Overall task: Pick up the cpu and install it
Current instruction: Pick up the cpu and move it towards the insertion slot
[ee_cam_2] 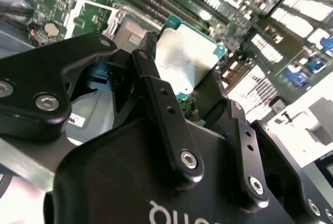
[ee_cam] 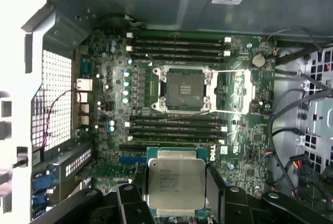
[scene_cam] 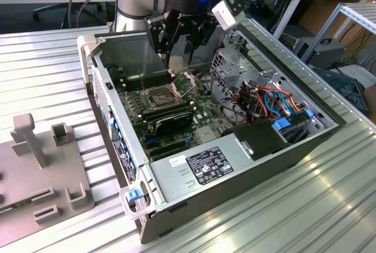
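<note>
CPU [ee_cam: 176, 183] is sitting clamped between the two black fingers [ee_cam: 214, 182] of the gripper [ee_cam: 176, 195], its dull silver top facing the camera in the first wrist view and its green edge showing around the metal lid. The fingers are pressing on two opposite edges of the chip, closed only as far as its width allows. In the second wrist view the CPU [ee_cam_2: 187, 60] is hanging tilted across the frame, with the gripper [ee_cam_2: 182, 86] holding it above the green motherboard [ee_cam_2: 57, 11]. The chip is hovering apart from the CPU socket [ee_cam: 184, 89], which is lying bare, and a bank of long black memory slots [ee_cam: 177, 125] is running between the two in the first wrist view. The socket's hinged metal frame [ee_cam: 234, 91] is standing swung open to one side. In the exterior view the gripper [scene_cam: 176, 53] is hanging over the far part of the open computer case [scene_cam: 282, 168], above the socket [scene_cam: 158, 94]; the chip itself is probably the small shape under the fingertips there, though that is hard to make out. The power supply [scene_cam: 202, 168] is lying at the case's near end, and orange and blue cables [scene_cam: 270, 97] are bunching toward the exterior view's right. The case is resting on a ribbed aluminium table [scene_cam: 294, 218], with a grey fixture [scene_cam: 41, 165] lying at the exterior view's left.
</note>
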`<state>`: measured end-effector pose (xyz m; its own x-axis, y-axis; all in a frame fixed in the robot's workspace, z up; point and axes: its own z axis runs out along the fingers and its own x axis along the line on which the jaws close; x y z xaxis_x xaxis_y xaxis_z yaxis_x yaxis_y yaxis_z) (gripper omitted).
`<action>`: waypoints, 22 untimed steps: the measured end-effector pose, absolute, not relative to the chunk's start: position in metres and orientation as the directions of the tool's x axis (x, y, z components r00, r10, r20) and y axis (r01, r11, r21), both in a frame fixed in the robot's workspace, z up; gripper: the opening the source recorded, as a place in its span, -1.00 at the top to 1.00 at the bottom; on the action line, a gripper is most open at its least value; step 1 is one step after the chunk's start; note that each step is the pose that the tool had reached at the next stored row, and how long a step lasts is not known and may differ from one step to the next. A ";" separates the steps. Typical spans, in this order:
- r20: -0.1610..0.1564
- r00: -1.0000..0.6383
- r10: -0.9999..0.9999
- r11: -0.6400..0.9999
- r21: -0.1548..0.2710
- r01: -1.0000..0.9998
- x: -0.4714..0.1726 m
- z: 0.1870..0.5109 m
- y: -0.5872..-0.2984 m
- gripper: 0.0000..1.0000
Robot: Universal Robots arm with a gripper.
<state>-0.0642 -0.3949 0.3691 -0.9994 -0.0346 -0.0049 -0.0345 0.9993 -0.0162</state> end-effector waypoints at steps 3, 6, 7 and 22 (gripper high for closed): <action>-0.005 -0.999 -0.035 0.999 -0.013 -0.035 -0.064 0.368 -0.388 -0.09; -0.005 -0.999 -0.035 0.999 -0.009 -0.034 -0.063 0.365 -0.378 -0.09; -0.005 -0.999 -0.035 0.999 -0.008 -0.035 -0.063 0.365 -0.374 -0.09; -0.005 -0.999 -0.035 0.999 -0.007 -0.035 -0.044 0.344 -0.348 -0.09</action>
